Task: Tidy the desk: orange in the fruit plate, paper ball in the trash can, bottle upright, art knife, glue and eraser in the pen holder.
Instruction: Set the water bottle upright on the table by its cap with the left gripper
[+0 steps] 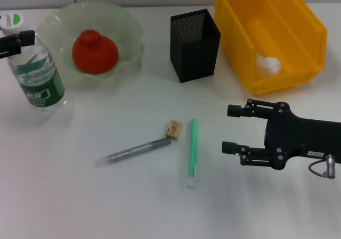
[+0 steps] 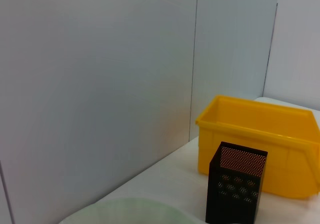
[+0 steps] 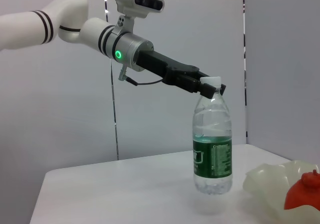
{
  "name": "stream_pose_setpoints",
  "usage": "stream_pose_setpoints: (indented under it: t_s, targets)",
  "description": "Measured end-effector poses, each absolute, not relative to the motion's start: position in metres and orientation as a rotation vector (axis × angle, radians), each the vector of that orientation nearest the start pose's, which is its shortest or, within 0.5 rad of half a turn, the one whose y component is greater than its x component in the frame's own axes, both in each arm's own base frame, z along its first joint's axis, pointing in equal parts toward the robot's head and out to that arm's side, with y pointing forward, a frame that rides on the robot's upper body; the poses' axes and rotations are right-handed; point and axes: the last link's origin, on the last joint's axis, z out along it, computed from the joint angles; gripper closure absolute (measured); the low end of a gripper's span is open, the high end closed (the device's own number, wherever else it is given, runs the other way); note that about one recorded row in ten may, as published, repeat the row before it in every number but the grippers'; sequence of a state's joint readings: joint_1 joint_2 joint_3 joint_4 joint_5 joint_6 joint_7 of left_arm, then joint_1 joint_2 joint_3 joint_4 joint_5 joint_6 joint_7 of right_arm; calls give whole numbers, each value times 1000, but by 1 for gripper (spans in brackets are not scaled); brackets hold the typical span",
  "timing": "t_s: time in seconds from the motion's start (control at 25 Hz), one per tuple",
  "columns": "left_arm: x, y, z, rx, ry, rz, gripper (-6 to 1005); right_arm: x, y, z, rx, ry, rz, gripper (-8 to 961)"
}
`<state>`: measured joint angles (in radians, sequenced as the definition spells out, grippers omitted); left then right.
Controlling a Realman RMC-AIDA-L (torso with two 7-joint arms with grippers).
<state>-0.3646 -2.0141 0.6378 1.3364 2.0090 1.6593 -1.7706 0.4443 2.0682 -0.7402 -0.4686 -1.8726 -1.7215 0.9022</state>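
Right end effector [image 1: 230,129] — beside glue [image 1: 192,151]

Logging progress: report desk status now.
Left hand at the bottle cap, bottle upright. Right hand open beside the glue. Knife, eraser loose. Nothing blocking.

L arm stretched out level at far left of desk, L gripper [image 3: 210,87] fingers pinched at neck of the bottle [image 3: 212,144], R arm low over desk at right, R gripper [image 1: 232,129] jaws spread wide, holding nothing
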Motion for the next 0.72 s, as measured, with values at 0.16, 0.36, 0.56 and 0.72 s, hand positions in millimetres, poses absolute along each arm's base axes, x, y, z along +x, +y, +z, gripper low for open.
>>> stream_pose_setpoints:
  t_s: [0.16,0.36,0.56,0.72]
  targets:
    - [-259,321,144,-2450,-554,-406,555,270,274,-20,-2763,178,943,219]
    - [-263,319,144,-2442,-567,-411,555,269,275,-20,-2764,168,945,219]
    - [-264,320,143,-2434,-565,-414,554,268,276,-19,-2762,160,946,219]
    - [-264,321,141,-2429,-561,-414,554,268,276,-19,-2762,159,947,219]
